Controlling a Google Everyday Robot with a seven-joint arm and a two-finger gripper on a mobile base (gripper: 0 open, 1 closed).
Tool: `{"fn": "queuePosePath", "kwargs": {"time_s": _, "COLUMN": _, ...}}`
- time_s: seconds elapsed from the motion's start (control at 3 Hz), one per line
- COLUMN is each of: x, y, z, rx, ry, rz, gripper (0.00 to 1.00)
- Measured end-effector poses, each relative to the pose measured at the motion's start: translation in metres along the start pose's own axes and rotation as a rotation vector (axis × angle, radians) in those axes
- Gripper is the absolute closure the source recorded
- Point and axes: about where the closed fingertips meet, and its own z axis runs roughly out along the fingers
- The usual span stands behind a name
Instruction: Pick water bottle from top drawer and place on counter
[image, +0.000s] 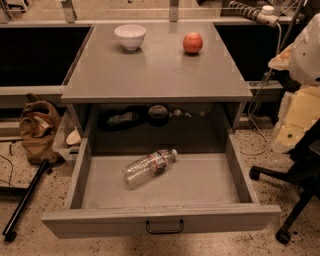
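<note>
– Grey drawer stands fully open, so bottle is reachable from above: on its side, mid-floor, cap toward back-right.
– And gripper?
– At right edge of frame; opening cannot be told. Grasp not yet begun.
– Placement?
– Bowl and apple sit at back of counter; front strip looks the likely drop spot.

Grey counter with white bowl, red apple

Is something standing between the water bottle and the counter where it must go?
Nothing visible does. The water bottle lies in the open top drawer, uncovered. On the counter a white bowl and an apple stand near the back. The tool is in view at the right edge.
</note>
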Motion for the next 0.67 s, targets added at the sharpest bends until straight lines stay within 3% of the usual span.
{"fn": "queuePosePath", "kwargs": {"time_s": 0.67, "x": -0.0078, "y": 0.0016, "z": 0.0034, "rx": 0.019, "ry": -0.038, "rz": 0.01, "gripper": 0.0}}
